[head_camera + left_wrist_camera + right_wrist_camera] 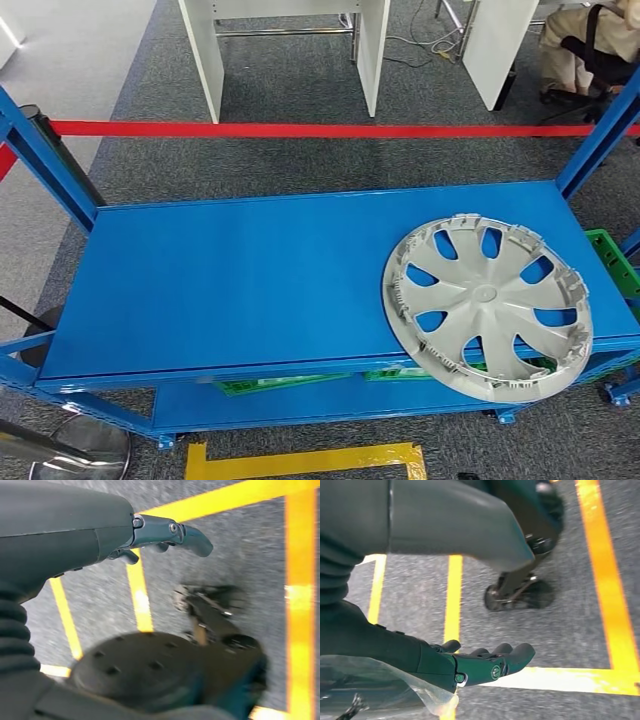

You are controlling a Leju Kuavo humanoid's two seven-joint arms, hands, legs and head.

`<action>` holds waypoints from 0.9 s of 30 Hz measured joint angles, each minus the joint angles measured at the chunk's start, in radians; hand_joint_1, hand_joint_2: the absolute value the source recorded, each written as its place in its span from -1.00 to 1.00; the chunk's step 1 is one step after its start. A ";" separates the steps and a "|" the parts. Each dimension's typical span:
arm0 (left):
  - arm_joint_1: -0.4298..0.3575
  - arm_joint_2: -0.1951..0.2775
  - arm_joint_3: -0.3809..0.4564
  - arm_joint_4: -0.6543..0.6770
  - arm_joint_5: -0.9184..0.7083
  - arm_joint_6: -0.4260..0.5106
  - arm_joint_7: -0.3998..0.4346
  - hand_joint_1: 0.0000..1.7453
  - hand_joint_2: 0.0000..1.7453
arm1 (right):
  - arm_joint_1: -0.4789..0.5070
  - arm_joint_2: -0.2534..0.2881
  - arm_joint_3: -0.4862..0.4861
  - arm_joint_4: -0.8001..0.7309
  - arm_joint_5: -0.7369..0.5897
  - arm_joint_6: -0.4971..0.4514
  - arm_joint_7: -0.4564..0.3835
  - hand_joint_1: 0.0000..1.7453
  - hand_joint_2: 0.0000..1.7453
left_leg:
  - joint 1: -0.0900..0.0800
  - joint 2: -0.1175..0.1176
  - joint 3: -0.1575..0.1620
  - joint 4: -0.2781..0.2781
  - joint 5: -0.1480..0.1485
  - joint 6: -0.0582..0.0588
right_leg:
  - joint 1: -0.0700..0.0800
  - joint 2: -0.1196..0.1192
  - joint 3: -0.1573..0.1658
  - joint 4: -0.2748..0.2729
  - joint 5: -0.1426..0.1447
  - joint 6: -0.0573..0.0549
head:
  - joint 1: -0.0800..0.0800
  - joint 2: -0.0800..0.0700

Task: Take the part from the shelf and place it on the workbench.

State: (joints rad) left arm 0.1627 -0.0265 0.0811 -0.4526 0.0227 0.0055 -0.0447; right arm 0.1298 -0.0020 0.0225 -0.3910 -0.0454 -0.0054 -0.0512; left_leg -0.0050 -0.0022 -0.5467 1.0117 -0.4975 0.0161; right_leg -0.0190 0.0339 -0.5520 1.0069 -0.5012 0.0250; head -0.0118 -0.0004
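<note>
Resting at the shelf's (226, 270) front right corner, the part (487, 305), a grey wheel cover, is seen overhanging the front edge. The left robot hand (166, 535) and right robot hand (486, 662) are hung over the floor, released and holding nothing. Opposite rims should be gripped evenly and lifted level.

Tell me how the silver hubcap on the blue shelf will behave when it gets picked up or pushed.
The hubcap looks like thin moulded plastic with open spokes, so probably light and slightly flexible. Its rim overhangs the front edge of the blue shelf, so a push towards the robot could tip it off. The small clips around the rim seem fragile; lying flat, it should slide rather than roll.
</note>
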 joint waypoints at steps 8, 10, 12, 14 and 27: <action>-0.021 -0.030 0.200 -0.002 -0.062 0.081 -0.051 -1.00 1.00 | -0.027 -0.014 0.025 0.046 -0.123 -0.032 -0.056 -1.00 1.00 | 0.000 0.000 0.000 0.000 0.000 0.000 | 0.000 0.000 0.000 0.000 0.000 0.000 | 0.000 0.000; -0.031 -0.036 0.245 0.007 -0.089 0.110 -0.066 -1.00 1.00 | -0.036 -0.020 0.026 0.058 -0.157 -0.043 -0.073 -1.00 1.00 | 0.000 0.000 0.000 0.000 0.000 0.000 | 0.000 0.000 0.000 0.000 0.000 0.000 | 0.000 0.000; -0.042 -0.043 0.287 0.018 -0.116 0.138 -0.084 -1.00 1.00 | -0.043 -0.027 0.026 0.068 -0.192 -0.056 -0.095 -1.00 1.00 | 0.000 0.000 0.000 0.000 0.000 0.000 | 0.000 0.000 0.000 0.000 0.000 0.000 | 0.000 0.000; -0.054 -0.051 0.326 0.031 -0.142 0.165 -0.106 -1.00 1.00 | -0.050 -0.034 0.025 0.078 -0.227 -0.069 -0.121 -1.00 1.00 | 0.000 0.000 0.000 0.000 0.000 0.000 | 0.000 0.000 0.000 0.000 0.000 0.000 | 0.000 0.000; -0.116 -0.084 0.490 0.099 -0.257 0.299 -0.246 -1.00 1.00 | -0.045 -0.028 -0.045 -0.032 -0.276 -0.197 -0.310 -1.00 1.00 | 0.000 0.000 0.000 0.000 0.000 0.000 | 0.000 0.000 0.000 0.000 0.000 0.000 | 0.000 0.000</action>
State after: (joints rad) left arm 0.0469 -0.1109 0.5716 -0.3540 -0.2345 0.3047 -0.2904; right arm 0.0849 -0.0301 -0.0226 -0.4234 -0.3212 -0.2026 -0.3615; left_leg -0.0049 -0.0024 -0.5469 1.0118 -0.4976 0.0162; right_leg -0.0187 0.0337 -0.5521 1.0070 -0.5012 0.0251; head -0.0120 -0.0004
